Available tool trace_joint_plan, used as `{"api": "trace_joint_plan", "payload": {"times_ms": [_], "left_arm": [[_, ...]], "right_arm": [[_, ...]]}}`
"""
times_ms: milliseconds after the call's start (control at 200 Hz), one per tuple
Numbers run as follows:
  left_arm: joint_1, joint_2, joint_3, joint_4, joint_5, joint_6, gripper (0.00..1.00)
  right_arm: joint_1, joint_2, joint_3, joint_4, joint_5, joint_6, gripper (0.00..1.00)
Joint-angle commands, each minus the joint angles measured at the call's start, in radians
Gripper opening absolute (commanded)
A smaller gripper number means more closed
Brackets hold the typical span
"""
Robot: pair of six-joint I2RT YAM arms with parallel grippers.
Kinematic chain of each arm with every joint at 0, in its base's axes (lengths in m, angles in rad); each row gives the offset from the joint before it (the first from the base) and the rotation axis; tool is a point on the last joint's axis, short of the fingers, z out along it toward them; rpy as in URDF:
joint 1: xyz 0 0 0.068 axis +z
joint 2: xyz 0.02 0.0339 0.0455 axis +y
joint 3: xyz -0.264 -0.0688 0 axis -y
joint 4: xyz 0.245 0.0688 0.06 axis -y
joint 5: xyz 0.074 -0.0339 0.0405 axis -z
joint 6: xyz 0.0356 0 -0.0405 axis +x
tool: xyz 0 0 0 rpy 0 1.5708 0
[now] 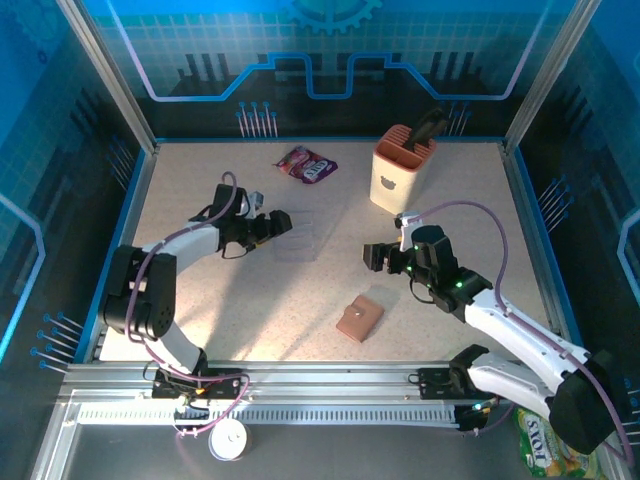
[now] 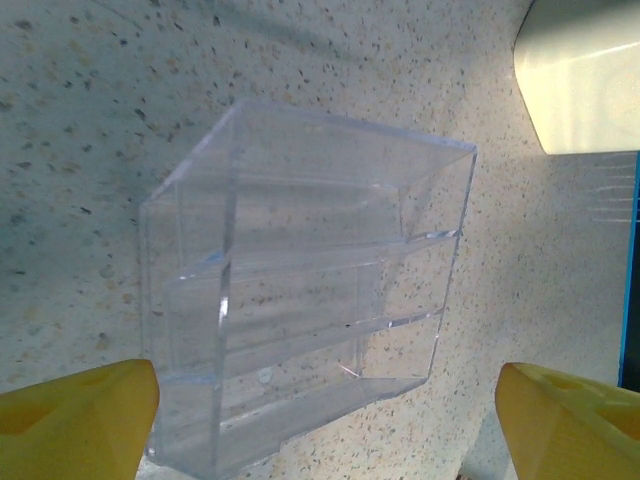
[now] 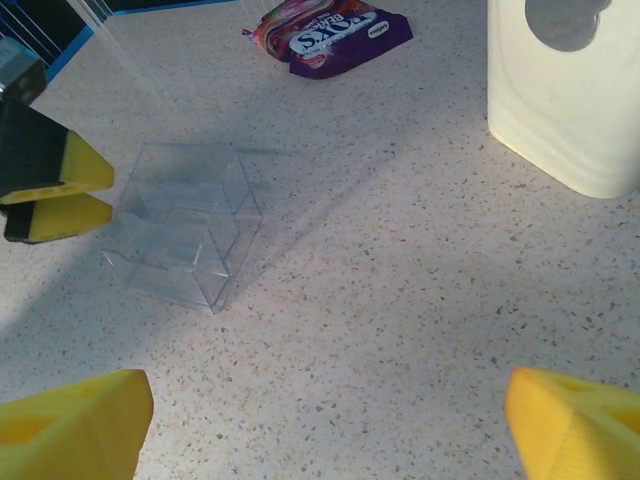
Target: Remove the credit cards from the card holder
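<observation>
The card holder (image 1: pixel 359 319), a small tan-brown wallet, lies closed on the table near the front, between the two arms. The credit cards are hidden. My left gripper (image 1: pixel 282 224) is open at the left edge of a clear plastic tiered box (image 1: pixel 304 237). In the left wrist view the clear box (image 2: pixel 300 320) lies just ahead of the left gripper (image 2: pixel 325 430), with nothing between its yellow fingertips. My right gripper (image 1: pixel 374 258) hangs open above bare table, behind and a little right of the card holder. The right gripper (image 3: pixel 325 425) has only tabletop between its fingers.
A peach tool caddy (image 1: pixel 403 172) stands at the back right. A purple snack packet (image 1: pixel 306 165) lies at the back centre. In the right wrist view the caddy (image 3: pixel 565 90), the packet (image 3: pixel 335 30) and the clear box (image 3: pixel 185 225) all lie ahead.
</observation>
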Motion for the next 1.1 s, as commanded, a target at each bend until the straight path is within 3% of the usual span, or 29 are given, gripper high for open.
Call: {"api": "trace_joint_plan", "payload": {"times_ms": [0, 395, 1096], "left_arm": [[-0.018, 0.026, 0.020, 0.030, 0.002, -0.059, 0.89], [-0.097, 0.070, 0.038, 0.086, -0.018, -0.117, 0.89], [-0.211, 0.288, 0.332, -0.021, -0.024, -0.082, 0.90]], "right_arm": [[0.019, 0.013, -0.012, 0.030, -0.036, 0.039, 0.92], [0.019, -0.010, -0.067, 0.052, -0.043, 0.061, 0.92], [0.018, -0.019, -0.103, 0.061, -0.039, 0.061, 0.94]]}}
